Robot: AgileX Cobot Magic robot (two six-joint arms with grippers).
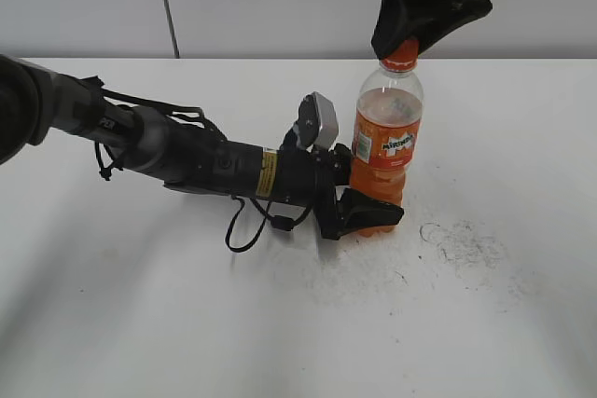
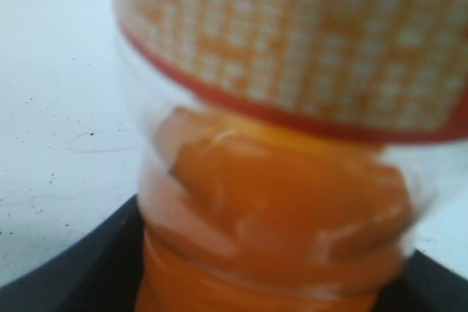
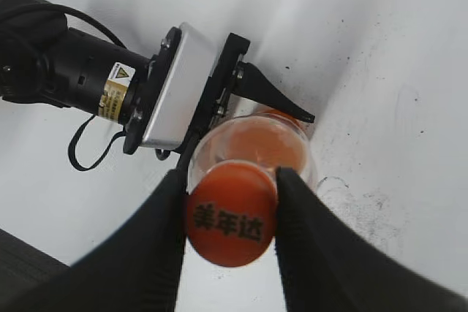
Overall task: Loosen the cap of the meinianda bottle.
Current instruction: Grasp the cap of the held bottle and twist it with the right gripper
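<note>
The meinianda bottle (image 1: 387, 142) stands upright on the white table, full of orange drink, with an orange label. My left gripper (image 1: 366, 212) reaches in from the left and is shut on the bottle's lower body; the left wrist view shows the bottle (image 2: 292, 202) filling the frame between dark jaw edges. My right gripper (image 1: 403, 44) comes down from above and is shut on the orange cap (image 1: 401, 55). In the right wrist view the cap (image 3: 231, 215), with dark print on top, sits squeezed between both black fingers of the right gripper (image 3: 231, 213).
The left arm (image 1: 187, 151) lies low across the table from the left edge, with a loose cable loop below it. Dark scuff marks (image 1: 462, 241) spot the table right of the bottle. A wall rises behind the table's far edge.
</note>
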